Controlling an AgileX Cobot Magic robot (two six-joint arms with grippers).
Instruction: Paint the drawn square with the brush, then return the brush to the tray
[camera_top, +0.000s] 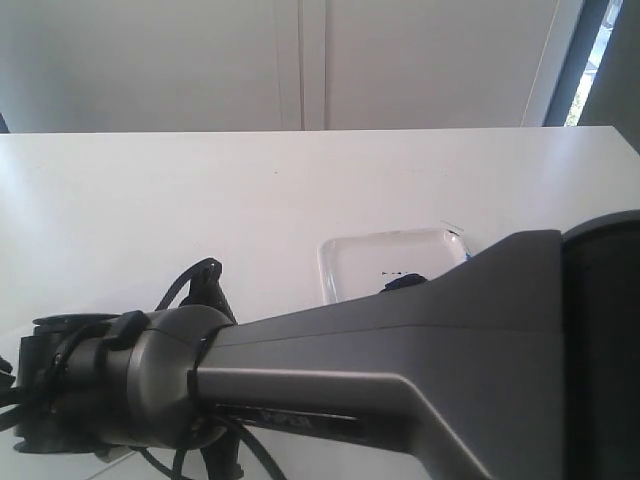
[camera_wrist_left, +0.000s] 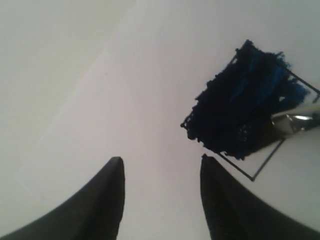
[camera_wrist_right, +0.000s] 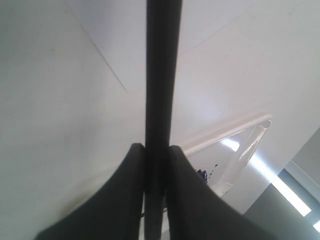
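The drawn square (camera_wrist_left: 240, 115) is a thin black outline on the white paper sheet (camera_wrist_left: 125, 125), mostly covered by a ragged dark-navy patch. The brush's silver ferrule (camera_wrist_left: 295, 122) lies over the square's edge, its bristles on the paint. My left gripper (camera_wrist_left: 160, 162) hovers open beside the square with nothing between its fingers. My right gripper (camera_wrist_right: 156, 147) is shut on the brush's black handle (camera_wrist_right: 161, 75). The glossy white tray (camera_top: 390, 265) sits on the table's right half, with a little navy paint showing; the tray (camera_wrist_right: 235, 155) also shows behind the right fingers.
A large grey arm (camera_top: 400, 350) crosses the foreground of the exterior view from right to left and hides the paper and my right gripper there. The white table (camera_top: 200, 190) runs back to a pale wall. Black cables (camera_top: 195, 285) loop near the arm's joint.
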